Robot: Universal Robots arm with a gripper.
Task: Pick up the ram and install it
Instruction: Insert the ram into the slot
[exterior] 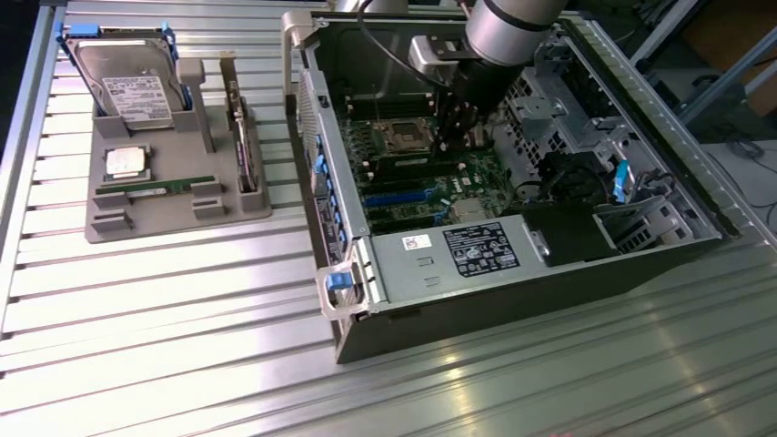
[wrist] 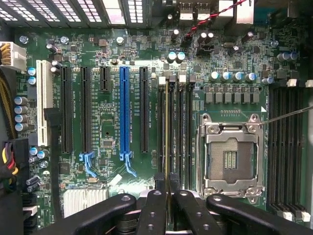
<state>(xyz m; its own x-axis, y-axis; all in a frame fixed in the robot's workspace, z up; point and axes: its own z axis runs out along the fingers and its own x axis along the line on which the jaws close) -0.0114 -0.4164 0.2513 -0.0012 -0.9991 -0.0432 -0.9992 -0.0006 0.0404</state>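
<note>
My gripper [exterior: 463, 137] reaches down inside the open computer case [exterior: 510, 273], over the motherboard [wrist: 98, 122]. In the wrist view its two black fingers [wrist: 156, 205] sit close together on a thin stick seen edge-on, the ram [wrist: 167, 127]. The ram runs along one of the black memory slots [wrist: 179, 132] next to the empty processor socket [wrist: 228, 156]; whether it is seated I cannot tell. A second green ram stick [exterior: 158, 189] lies flat on the grey holder [exterior: 116, 223] at the exterior view's left.
The holder also carries a silver hard drive [exterior: 131, 77], a square silver processor [exterior: 126, 162] and a thin upright board [exterior: 247, 150]. A second bank of memory slots [wrist: 286, 147] lies past the socket. The power supply [exterior: 479, 250] and drive cage [exterior: 631, 228] crowd the case.
</note>
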